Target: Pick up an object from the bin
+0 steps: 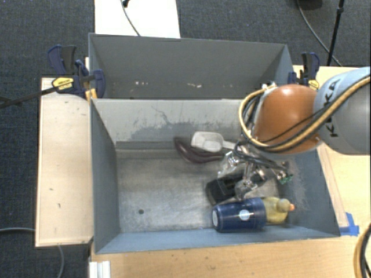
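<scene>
My gripper [242,175] hangs low in the right half of the bin, under the orange cover, with its metal fingers spread apart. Nothing shows between them. Just below the fingertips lies a small black block [222,189]. In front of that, near the bin's front wall, a dark blue bottle [239,215] lies on its side. A yellow toy figure [279,208] rests against the bottle's right end. Behind and left of the gripper sits a white scoop-like piece on a dark curved handle [200,145].
The arm reaches in from the right, and its orange cover with looped cables hides the bin's right rear part. Bare grey floor spreads over the bin's left half.
</scene>
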{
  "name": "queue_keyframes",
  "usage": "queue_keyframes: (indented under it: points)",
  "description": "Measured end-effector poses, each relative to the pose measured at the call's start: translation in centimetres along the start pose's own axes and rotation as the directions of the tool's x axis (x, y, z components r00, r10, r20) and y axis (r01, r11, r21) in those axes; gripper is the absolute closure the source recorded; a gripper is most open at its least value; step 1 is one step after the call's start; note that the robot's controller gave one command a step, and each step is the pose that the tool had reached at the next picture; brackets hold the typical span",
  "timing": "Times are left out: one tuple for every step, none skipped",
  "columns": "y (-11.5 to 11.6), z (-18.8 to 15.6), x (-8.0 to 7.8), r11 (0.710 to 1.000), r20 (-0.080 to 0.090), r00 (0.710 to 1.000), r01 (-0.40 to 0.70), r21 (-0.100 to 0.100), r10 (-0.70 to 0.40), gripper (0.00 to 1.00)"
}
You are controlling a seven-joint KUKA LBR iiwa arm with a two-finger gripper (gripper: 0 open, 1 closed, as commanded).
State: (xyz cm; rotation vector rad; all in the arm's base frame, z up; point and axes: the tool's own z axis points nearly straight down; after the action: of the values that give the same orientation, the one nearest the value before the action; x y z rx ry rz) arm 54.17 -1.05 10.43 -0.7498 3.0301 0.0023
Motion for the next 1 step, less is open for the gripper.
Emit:
queue_keyframes:
  points:
    - [-0.04,-3.12,0.29,1.0,-0.021,1.0,0.001,-0.005,-0.002,1.0]
